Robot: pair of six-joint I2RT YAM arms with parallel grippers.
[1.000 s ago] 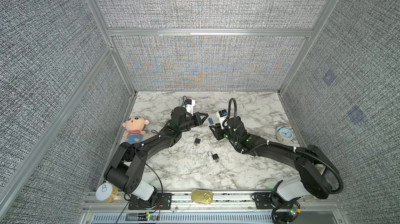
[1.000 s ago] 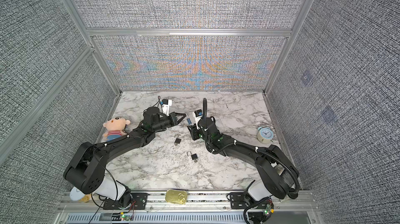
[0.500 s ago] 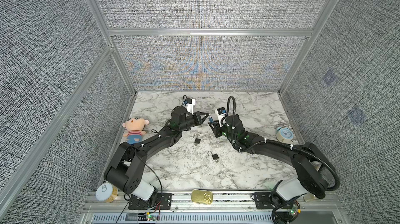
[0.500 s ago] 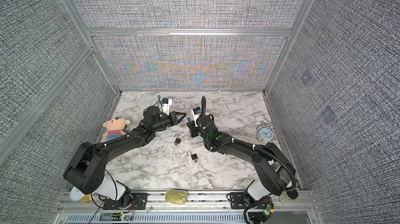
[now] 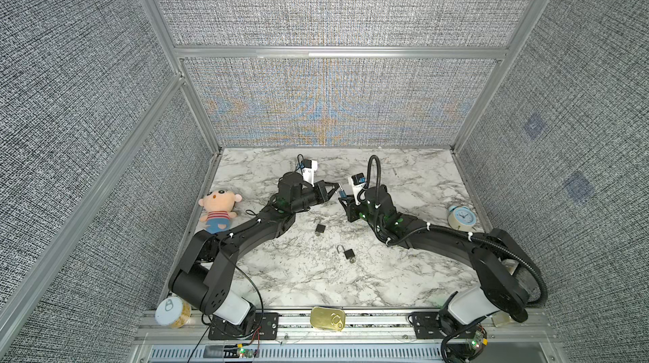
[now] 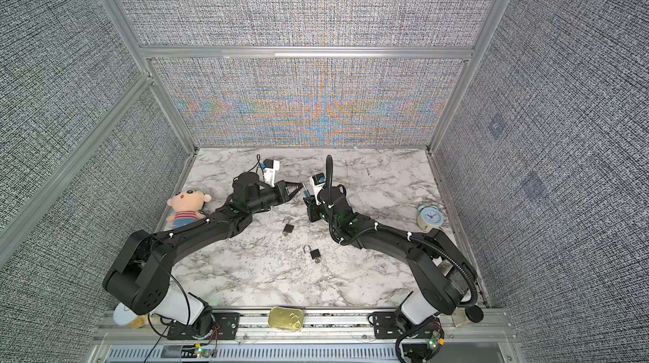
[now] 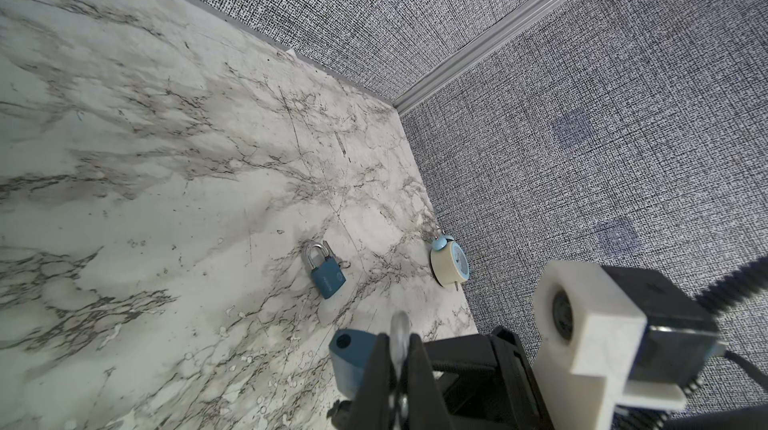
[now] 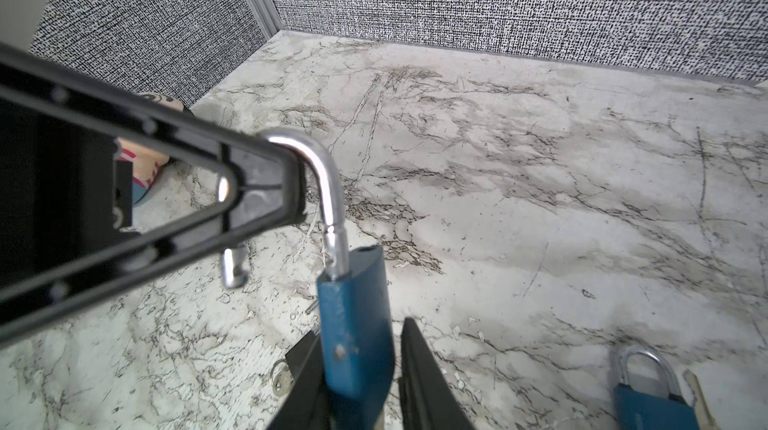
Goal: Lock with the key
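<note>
Both my arms stretch low and inward, wrists nearly meeting. My left gripper [image 5: 336, 186] is pinched tight on the shackle of the padlock [image 8: 353, 282]. My right gripper [image 8: 360, 334] brackets its body, jaws a little apart, one finger not touching.

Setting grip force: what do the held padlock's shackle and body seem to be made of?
The shackle looks like polished chrome-like metal: bright mirror highlights. The body is likely metal under matte blue paint, with crisp edges; its core is hidden.
</note>
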